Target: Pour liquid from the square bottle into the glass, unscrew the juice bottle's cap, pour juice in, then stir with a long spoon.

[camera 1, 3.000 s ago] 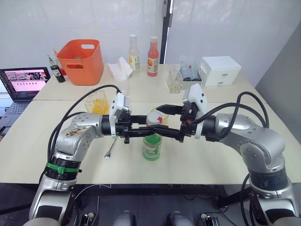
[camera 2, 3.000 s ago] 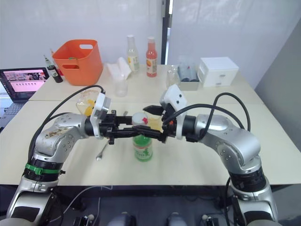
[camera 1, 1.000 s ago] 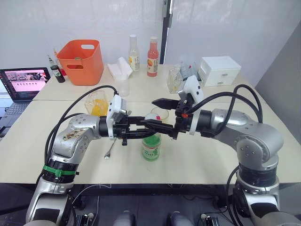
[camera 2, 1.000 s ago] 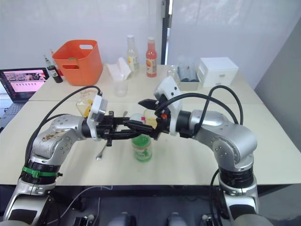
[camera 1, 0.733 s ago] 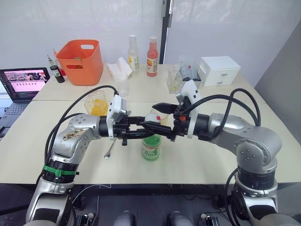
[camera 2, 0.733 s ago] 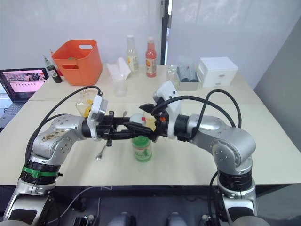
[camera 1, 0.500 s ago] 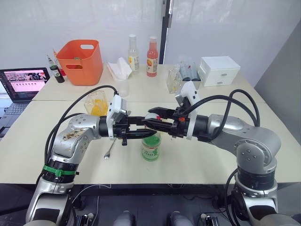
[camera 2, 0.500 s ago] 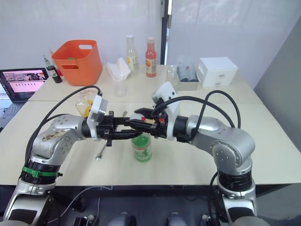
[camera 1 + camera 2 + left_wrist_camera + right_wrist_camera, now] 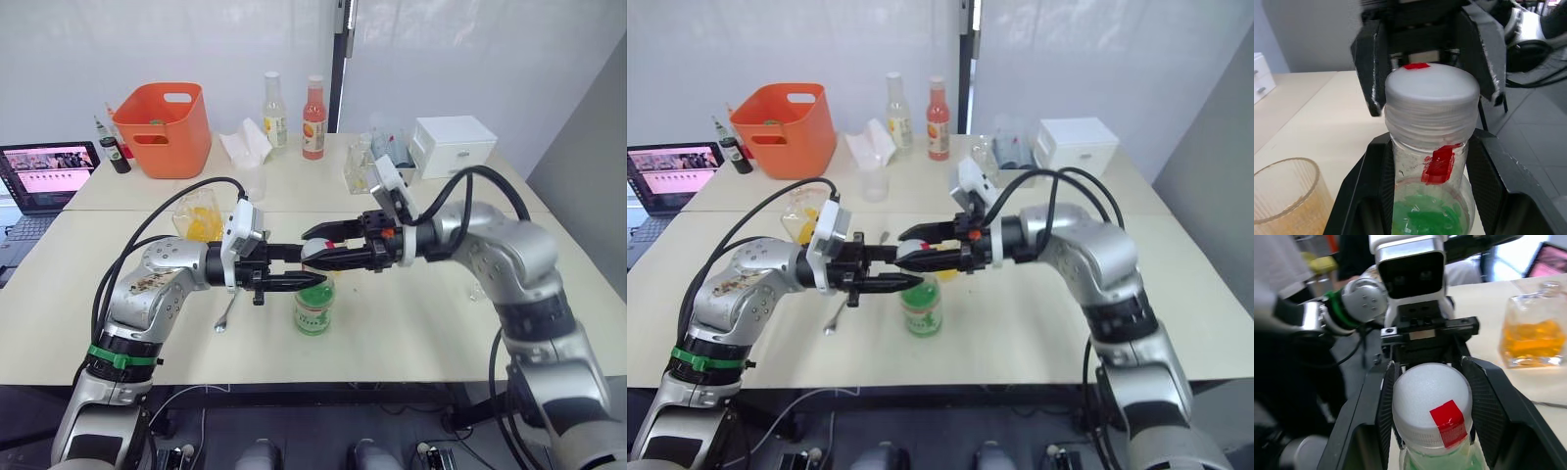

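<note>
The juice bottle [image 9: 314,308], green liquid under a white cap [image 9: 1431,399], stands upright near the table's front middle. My left gripper [image 9: 308,278] is shut on its neck, one finger [image 9: 1374,186] on each side. From the opposite side my right gripper [image 9: 313,247] is shut on the cap, its fingers [image 9: 1385,404] pressed against it. Just behind the bottle stands the ribbed glass [image 9: 1286,196] with some amber liquid. The square bottle [image 9: 201,217], holding orange liquid, stands behind my left arm. The long spoon [image 9: 228,311] lies flat on the table below that arm.
Along the back stand an orange basket [image 9: 162,127], two tall bottles [image 9: 313,103], a plastic cup [image 9: 257,181], crumpled tissue [image 9: 245,147], clear glassware [image 9: 367,166] and a white drawer box [image 9: 451,145]. An open laptop [image 9: 49,171] is at the far left.
My right gripper came in from the right, open, and shut around the cap, its elbow swinging up. The left gripper kept holding the bottle still.
</note>
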